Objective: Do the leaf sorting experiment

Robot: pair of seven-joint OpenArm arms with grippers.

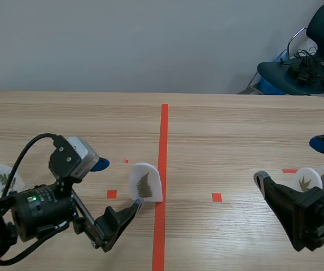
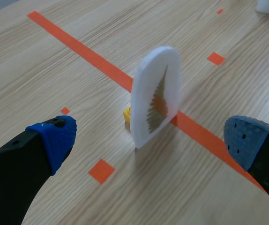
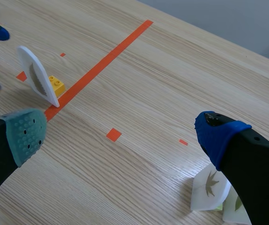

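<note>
Your left jaws are standing wide open either side of the upright fern-leaf card (image 2: 155, 93), gripping nothing; your right jaws are gaping, empty, beside two leaf cards (image 3: 209, 187).

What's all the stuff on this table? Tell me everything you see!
middle leaf card: one, white, upright beside the long orange line
yellow brick: one, yellow, just behind the middle leaf card
right leaf cards: two, white, next to the right gripper
left leaf card: at least one, white, at the table's left edge
table: one, light wood
chair: one, dark, past the far right corner, cables on it
left gripper: black, open, a finger on either side of the middle leaf card
right gripper: black, open, holding nothing
</note>
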